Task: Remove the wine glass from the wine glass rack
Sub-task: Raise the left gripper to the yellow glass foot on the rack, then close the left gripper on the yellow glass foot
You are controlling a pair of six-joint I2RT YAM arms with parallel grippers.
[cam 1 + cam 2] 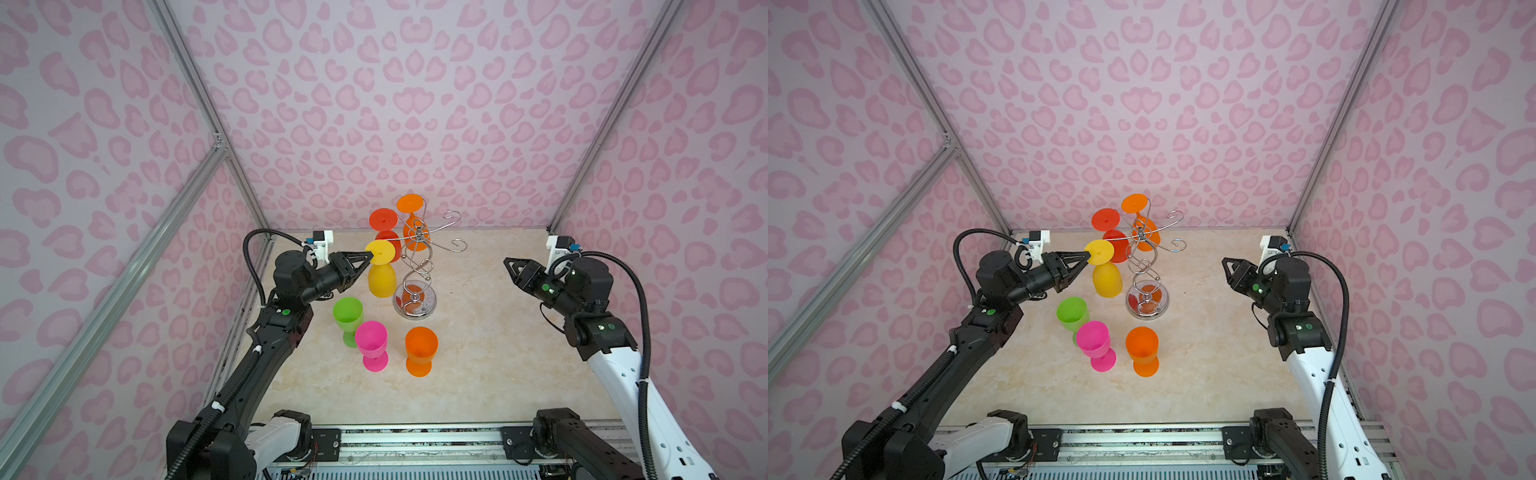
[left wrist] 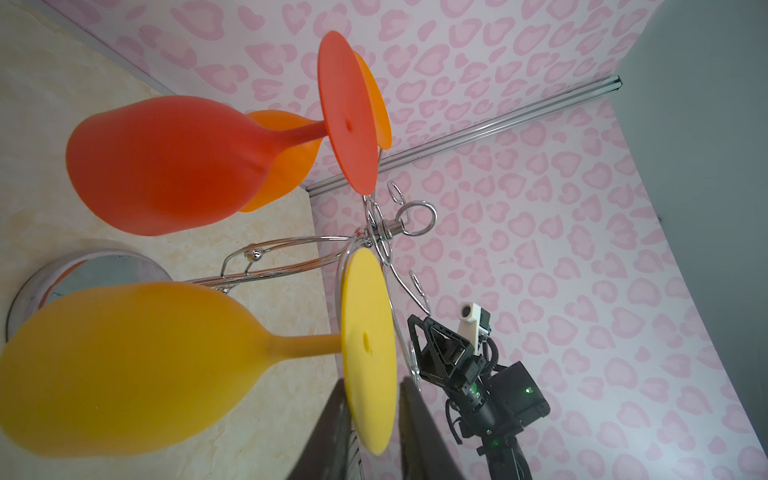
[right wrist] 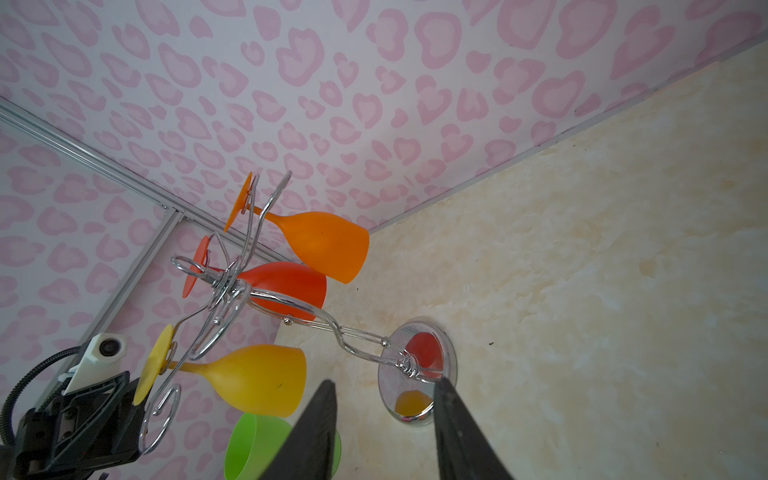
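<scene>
The wine glass rack [image 1: 417, 272] [image 1: 1147, 286], chrome wire on a round mirrored base [image 3: 415, 399], stands mid-table. Three glasses hang upside down from its arms: a yellow wine glass [image 1: 381, 280] [image 2: 124, 365], a red one [image 1: 384, 226] and an orange one [image 1: 411, 208]. My left gripper [image 1: 368, 257] [image 2: 372, 378] reaches the yellow glass's round foot [image 2: 368, 332]. Its fingers straddle the foot's edge and stand narrow but open, one finger at the disc and a thin gap showing beside the other. My right gripper [image 1: 509, 264] [image 3: 380, 432] hovers open and empty to the right of the rack.
Three glasses stand upright in front of the rack: green [image 1: 348, 316], pink [image 1: 372, 343] and orange [image 1: 420, 349]. The green one is just below my left forearm. Pink patterned walls close in the table on the left, the back and the right.
</scene>
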